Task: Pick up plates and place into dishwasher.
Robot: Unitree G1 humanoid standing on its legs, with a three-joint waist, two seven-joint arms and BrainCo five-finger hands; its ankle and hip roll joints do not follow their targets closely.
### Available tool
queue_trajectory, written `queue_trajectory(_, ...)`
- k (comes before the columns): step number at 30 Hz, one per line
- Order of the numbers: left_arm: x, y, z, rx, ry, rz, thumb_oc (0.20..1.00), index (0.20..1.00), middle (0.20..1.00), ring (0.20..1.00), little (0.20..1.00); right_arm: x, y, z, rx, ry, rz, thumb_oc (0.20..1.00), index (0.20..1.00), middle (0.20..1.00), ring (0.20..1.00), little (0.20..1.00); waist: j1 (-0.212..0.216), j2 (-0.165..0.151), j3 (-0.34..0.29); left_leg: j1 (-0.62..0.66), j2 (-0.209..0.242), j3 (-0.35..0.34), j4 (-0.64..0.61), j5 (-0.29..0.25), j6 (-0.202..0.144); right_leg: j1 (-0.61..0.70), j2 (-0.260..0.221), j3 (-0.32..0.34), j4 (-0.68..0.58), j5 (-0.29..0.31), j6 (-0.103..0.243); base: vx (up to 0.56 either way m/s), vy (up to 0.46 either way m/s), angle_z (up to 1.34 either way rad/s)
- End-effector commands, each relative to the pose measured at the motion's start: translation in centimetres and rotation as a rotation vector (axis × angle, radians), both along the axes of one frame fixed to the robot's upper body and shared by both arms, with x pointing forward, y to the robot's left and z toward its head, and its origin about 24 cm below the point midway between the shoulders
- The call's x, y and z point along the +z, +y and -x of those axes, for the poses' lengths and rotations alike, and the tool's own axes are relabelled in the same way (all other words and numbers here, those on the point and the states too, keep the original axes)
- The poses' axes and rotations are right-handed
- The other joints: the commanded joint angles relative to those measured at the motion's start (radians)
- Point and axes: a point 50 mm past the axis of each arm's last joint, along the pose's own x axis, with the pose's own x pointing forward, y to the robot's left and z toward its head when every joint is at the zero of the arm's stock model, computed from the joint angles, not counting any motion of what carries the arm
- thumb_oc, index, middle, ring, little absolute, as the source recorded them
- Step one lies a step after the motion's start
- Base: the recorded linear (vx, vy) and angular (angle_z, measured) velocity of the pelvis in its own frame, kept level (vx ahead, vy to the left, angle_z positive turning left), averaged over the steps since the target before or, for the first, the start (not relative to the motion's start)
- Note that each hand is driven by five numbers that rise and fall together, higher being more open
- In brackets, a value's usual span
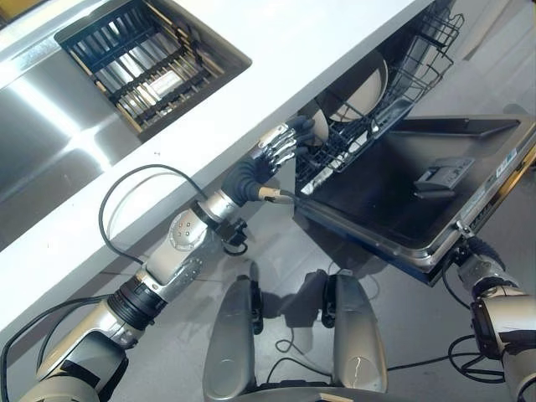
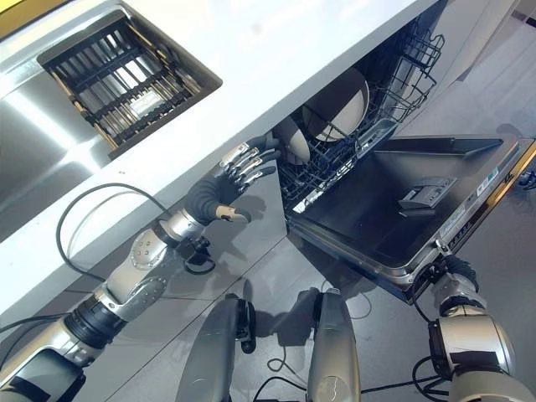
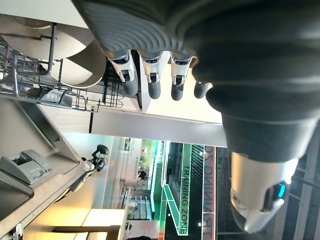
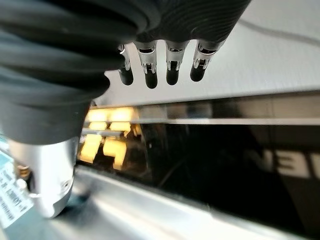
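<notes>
While the left hand (image 2: 239,167) is held with its fingers spread and relaxed and nothing between them, the plates of the task are seen just beyond its fingertips, already standing on edge in the pulled-out dishwasher rack (image 2: 335,151): a smaller plate (image 2: 293,138) closest to the hand and a larger plate (image 2: 339,102) farther along the rack. No contact between fingers and the near plate can be confirmed; in the left wrist view pale plates (image 3: 75,60) are seen in the wire tines past the dark tips. The open dishwasher door (image 2: 402,209) lies below and beyond this hand. The right hand (image 4: 160,67) is seen low at the door's outer edge, fingers extended and empty. It is judged that a plate has been set and the hand should be drawn back: a clean withdrawal is best made straight away from the rack, fingers kept clear of the wires so no plate is tipped. A dish rack in the sink (image 1: 142,59) lies well off behind the hand.
</notes>
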Motion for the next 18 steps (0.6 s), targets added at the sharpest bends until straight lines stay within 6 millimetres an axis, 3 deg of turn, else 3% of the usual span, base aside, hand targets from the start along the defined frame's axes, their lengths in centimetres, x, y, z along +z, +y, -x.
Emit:
queue_trajectory(1, 2.7, -1.4, 1.1, -0.112, -0.098, 0.053, 1.000, 1.000, 1.000, 1.000, 1.000, 3.4, 5.3, -5.9, 0.351, -0.311, -0.148, 1.000, 1.000, 1.000, 1.000, 1.000, 0.083, 0.047, 0.030, 0.001, -0.088, 0.072, 0.003, -0.076, 0.131, 0.008, 0.040, -0.030, -0.012, -0.017, -0.096, -0.01, -0.059, 0.01)
queue_trajectory(3, 2.7, -0.9, 0.8, -0.112, -0.088, 0.048, 1.000, 1.000, 1.000, 1.000, 1.000, 5.7, 5.9, -7.3, 0.445, -0.476, -0.164, 1.000, 1.000, 1.000, 1.000, 1.000, 0.087, 0.047, 0.030, -0.004, -0.088, 0.068, 0.008, -0.077, 0.130, 0.001, 0.036, -0.031, -0.001, -0.021, -0.095, 0.00, -0.042, 0.01)
queue_trajectory(6, 2.6, 0.2, 0.4, -0.115, -0.073, 0.041, 1.000, 1.000, 1.000, 1.000, 1.000, 10.7, 8.5, -9.8, 0.644, -0.808, -0.154, 1.000, 1.000, 1.000, 1.000, 1.000, 0.091, 0.040, 0.024, -0.002, -0.083, 0.064, 0.003, -0.071, 0.126, 0.002, 0.034, -0.032, 0.000, -0.021, -0.091, 0.02, -0.033, -0.04)
queue_trajectory(8, 2.6, 0.8, 0.3, -0.115, -0.070, 0.041, 1.000, 1.000, 1.000, 1.000, 1.000, 13.4, 10.0, -10.5, 0.747, -0.971, -0.129, 1.000, 1.000, 1.000, 1.000, 1.000, 0.092, 0.035, 0.019, 0.005, -0.077, 0.064, -0.005, -0.070, 0.122, 0.008, 0.032, -0.034, -0.005, -0.020, -0.086, 0.03, -0.025, -0.21)
queue_trajectory(9, 2.6, 1.2, 0.3, -0.117, -0.069, 0.040, 1.000, 1.000, 1.000, 1.000, 1.000, 15.8, 11.5, -10.8, 0.832, -1.122, -0.125, 1.000, 1.000, 1.000, 1.000, 1.000, 0.096, 0.030, 0.013, 0.009, -0.073, 0.061, -0.009, -0.069, 0.119, 0.010, 0.030, -0.037, -0.006, -0.018, -0.081, 0.03, -0.032, -0.27)
queue_trajectory(13, 2.4, 1.7, 0.3, -0.125, -0.064, 0.024, 1.000, 1.000, 1.000, 1.000, 1.000, 20.5, 14.9, -10.8, 0.961, -1.368, -0.147, 1.000, 1.000, 1.000, 1.000, 1.000, 0.101, 0.017, 0.002, 0.015, -0.069, 0.050, -0.004, -0.071, 0.111, 0.022, 0.025, -0.044, -0.004, -0.017, -0.073, 0.04, -0.039, -0.26)
queue_trajectory(18, 2.5, 1.4, 0.6, -0.212, -0.065, -0.001, 1.000, 1.000, 1.000, 1.000, 1.000, 24.8, 16.3, -10.4, 1.020, -1.553, -0.200, 1.000, 1.000, 1.000, 1.000, 1.000, 0.114, 0.008, -0.014, 0.026, -0.074, 0.035, 0.004, -0.076, 0.103, 0.045, 0.018, -0.054, -0.003, -0.020, -0.065, 0.03, -0.028, -0.25)
